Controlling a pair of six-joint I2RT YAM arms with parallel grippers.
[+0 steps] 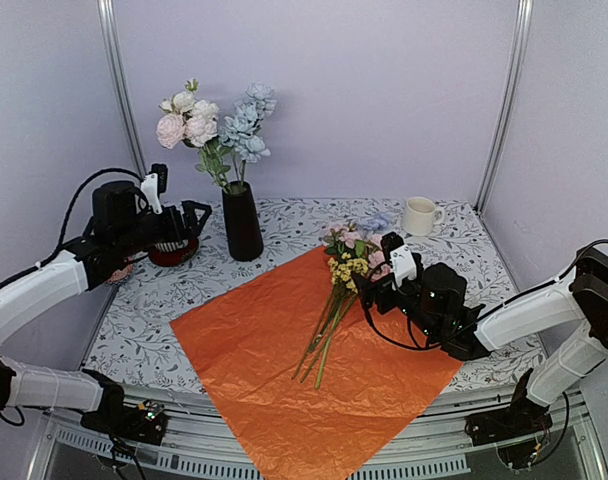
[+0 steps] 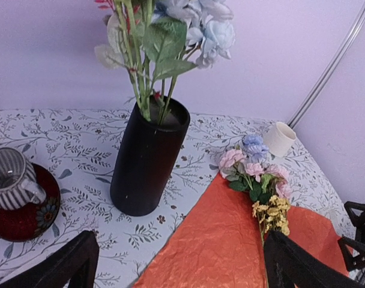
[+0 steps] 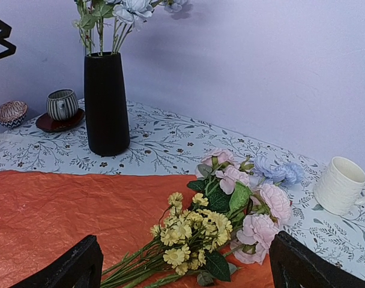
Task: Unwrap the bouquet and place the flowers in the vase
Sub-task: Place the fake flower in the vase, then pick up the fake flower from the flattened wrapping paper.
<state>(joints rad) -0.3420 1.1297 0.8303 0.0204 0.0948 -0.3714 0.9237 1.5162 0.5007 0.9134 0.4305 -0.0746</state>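
Note:
The bouquet lies unwrapped: its orange sheet is spread flat on the table, with a bunch of pink, blue and yellow flowers lying across its far corner. The black vase stands upright at the back left and holds white, pink and blue flowers. My left gripper hovers open and empty just left of the vase. My right gripper is open, well above the sheet, right beside the lying flowers, whose heads sit between its fingers in the right wrist view.
A striped cup on a red saucer stands left of the vase, with a small patterned bowl to its left. A white mug sits at the back right. Purple walls enclose the table on three sides.

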